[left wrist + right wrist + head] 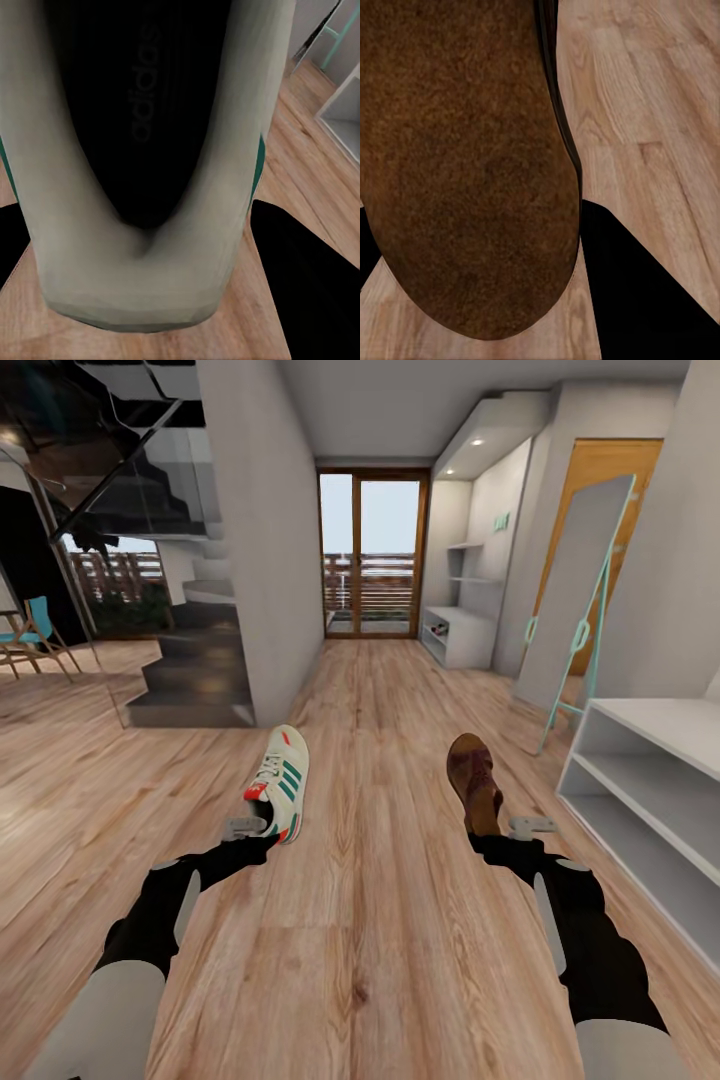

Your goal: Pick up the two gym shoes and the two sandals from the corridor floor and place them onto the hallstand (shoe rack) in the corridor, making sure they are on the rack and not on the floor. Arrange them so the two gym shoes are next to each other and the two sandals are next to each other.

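A: Item one, what is cut off or hard to read?
B: Left gripper (262, 838): fingertips hidden behind the heel of the gym shoe (282, 781). Left wrist view: shoe's dark opening and pale heel collar (127, 277) up close, black fingers (311, 292) at either side. Right gripper (492, 840): tips hidden under the heel of the sandal (473, 778). Right wrist view: blurred brown footbed (465, 172), black fingers at either side, the left one partly in view.
A: Item two, arms and grip?
B: Both arms reach forward, low, roughly parallel. Left gripper clamped on the sneaker's heel, toe pointing away. Right gripper clamped on the sandal's heel, toe away likewise.
A: Item three, locations?
B: Both shoes are held over the corridor floor (370, 920), well apart. Hallstand (650, 790) at the right, its near end cut off by the frame edge; the sandal is near it, not on it. A leaning mirror (575, 595) stands beyond.
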Robot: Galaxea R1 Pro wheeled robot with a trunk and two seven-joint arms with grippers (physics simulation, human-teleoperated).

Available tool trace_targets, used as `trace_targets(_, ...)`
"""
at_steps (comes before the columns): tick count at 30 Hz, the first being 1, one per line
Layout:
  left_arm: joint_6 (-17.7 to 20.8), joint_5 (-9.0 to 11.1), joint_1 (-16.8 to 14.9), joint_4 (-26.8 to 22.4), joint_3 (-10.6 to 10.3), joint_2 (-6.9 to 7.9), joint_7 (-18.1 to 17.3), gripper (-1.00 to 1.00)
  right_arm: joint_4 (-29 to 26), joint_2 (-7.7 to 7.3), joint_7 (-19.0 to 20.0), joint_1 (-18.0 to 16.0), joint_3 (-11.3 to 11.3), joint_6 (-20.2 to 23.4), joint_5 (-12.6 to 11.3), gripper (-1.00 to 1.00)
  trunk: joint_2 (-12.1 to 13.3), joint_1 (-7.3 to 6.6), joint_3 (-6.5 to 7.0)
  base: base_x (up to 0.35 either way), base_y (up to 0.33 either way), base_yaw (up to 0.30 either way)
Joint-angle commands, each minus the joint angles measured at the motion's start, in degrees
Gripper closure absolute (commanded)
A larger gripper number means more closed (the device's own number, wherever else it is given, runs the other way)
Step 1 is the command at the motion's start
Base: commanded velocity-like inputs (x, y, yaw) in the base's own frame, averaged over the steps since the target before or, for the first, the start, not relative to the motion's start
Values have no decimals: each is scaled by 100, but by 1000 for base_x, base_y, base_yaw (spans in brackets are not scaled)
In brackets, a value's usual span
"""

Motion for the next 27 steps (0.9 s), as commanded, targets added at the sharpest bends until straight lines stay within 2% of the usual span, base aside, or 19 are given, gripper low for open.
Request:
trace_targets(1,29,-42,-6,-9,32,-11,-57,100,-8,8,46,-5,-15,28,39,100,-3,2,-6,349,0,0)
trace_targets(9,29,-46,-6,-9,32,-137,-49,100,-11,6,52,-5,-17,28,39,100,-3,2,45,349,0,0)
trace_targets(27,29,-55,-6,-11,32,-150,-48,100,-7,2,53,-5,-24,27,39,100,-3,2,89,349,0,0)
